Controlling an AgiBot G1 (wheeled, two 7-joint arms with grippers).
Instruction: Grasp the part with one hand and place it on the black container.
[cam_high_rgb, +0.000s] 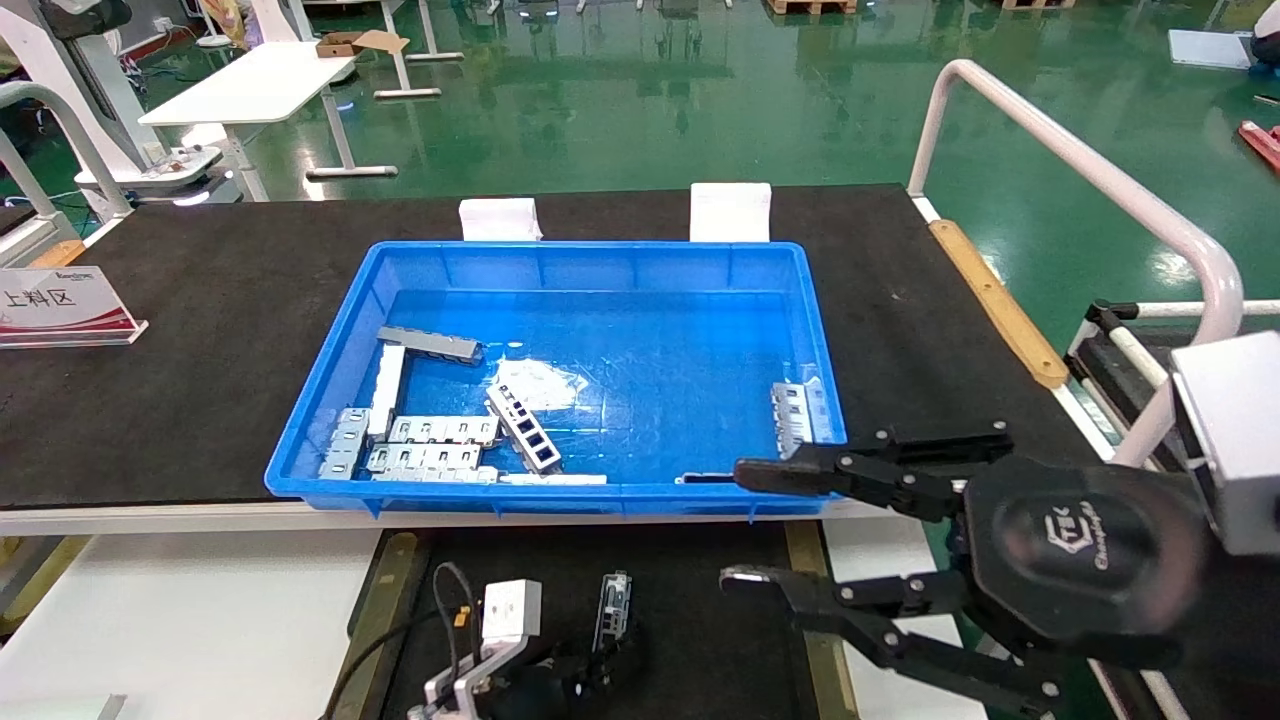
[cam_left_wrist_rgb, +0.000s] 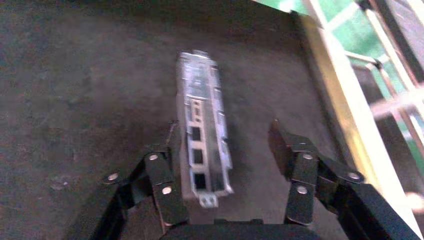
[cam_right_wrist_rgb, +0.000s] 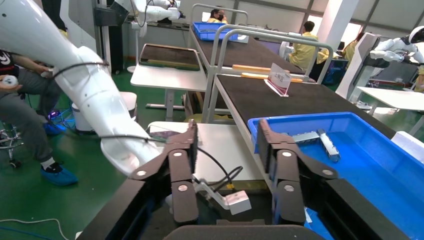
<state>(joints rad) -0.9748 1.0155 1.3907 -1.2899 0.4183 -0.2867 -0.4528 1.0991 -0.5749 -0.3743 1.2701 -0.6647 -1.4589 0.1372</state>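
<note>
The part (cam_high_rgb: 613, 603), a slim silver channel strip with rectangular cutouts, lies flat on the black container (cam_high_rgb: 700, 620) below the bin. In the left wrist view the part (cam_left_wrist_rgb: 202, 125) rests on the matte black surface (cam_left_wrist_rgb: 75, 100) between the open fingers of my left gripper (cam_left_wrist_rgb: 223, 127), close beside one finger and well apart from the other. My left gripper (cam_high_rgb: 585, 675) sits low at the frame's bottom edge. To the right, above the container's olive strip (cam_high_rgb: 808, 590), my right gripper (cam_high_rgb: 735, 525) hovers open with nothing in it (cam_right_wrist_rgb: 226, 132).
The blue bin (cam_high_rgb: 560, 495) on the black table mat holds several more metal parts (cam_high_rgb: 430, 445). A white rail (cam_high_rgb: 1100, 180) stands at the right, and a red-and-white sign (cam_high_rgb: 60, 305) at the left. White table surface flanks the container.
</note>
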